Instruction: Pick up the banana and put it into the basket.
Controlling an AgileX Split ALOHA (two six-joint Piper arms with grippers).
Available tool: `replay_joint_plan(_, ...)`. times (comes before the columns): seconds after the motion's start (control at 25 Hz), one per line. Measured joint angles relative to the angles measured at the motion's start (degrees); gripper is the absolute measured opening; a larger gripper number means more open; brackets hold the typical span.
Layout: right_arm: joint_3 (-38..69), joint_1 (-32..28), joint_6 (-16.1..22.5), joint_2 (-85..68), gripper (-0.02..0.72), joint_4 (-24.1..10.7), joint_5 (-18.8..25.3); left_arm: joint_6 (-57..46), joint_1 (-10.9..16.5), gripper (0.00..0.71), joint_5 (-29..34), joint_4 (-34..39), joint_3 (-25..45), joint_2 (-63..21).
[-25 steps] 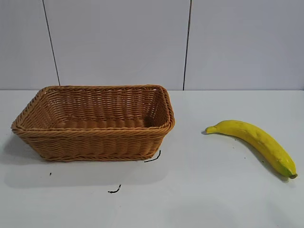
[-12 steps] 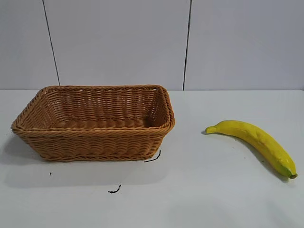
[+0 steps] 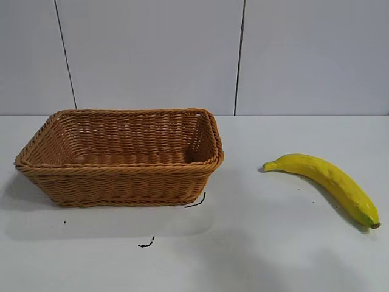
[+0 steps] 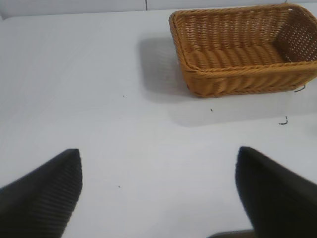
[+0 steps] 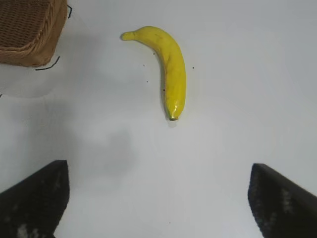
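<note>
Yellow banana (image 3: 328, 182) lies flat on the table (image 3: 255, 255), well right of the wicker basket (image 3: 121, 159), not yet picked. Right gripper (image 5: 158, 203) hangs above it, spread wide and empty, apparently lining up a grasp. Left gripper (image 4: 158, 193), likewise wide and empty, idles near the basket.

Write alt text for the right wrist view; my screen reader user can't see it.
A yellow banana lies alone on the white table, ahead of the open right gripper, whose dark fingertips frame the view's near edge. A corner of the wicker basket shows off to one side, apart from the banana.
</note>
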Motion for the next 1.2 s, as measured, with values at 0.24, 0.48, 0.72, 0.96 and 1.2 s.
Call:
replay_joint_plan(0.24,-9.75,1.49,-5.91,15.5,0.671,0.79,-0.67,0.0,0.0,0.635,0.0,0.0,0.0,0.0)
replay_joint_plan(0.48,-10.88,3.36,-5.69,25.61,0.671,0.43,-3.71,0.0,0.0,0.635,0.0,0.0,0.0,0.0)
replay_joint_plan(0.72,-10.88,1.3,-4.2,34.34,0.671,-1.78,-6.32,0.0,0.0,0.635,0.0,0.0,0.0,0.0)
replay_joint_plan(0.96,-10.88,-1.65,-3.5,40.49,0.671,-1.36,-11.53,0.0,0.0,0.635,-0.05,0.0,0.0,0.0)
replay_joint_plan(1.2,-10.93,-1.3,-4.95,43.73,0.671,1.68,-14.38,0.0,0.0,0.635,0.0,0.0,0.0,0.0)
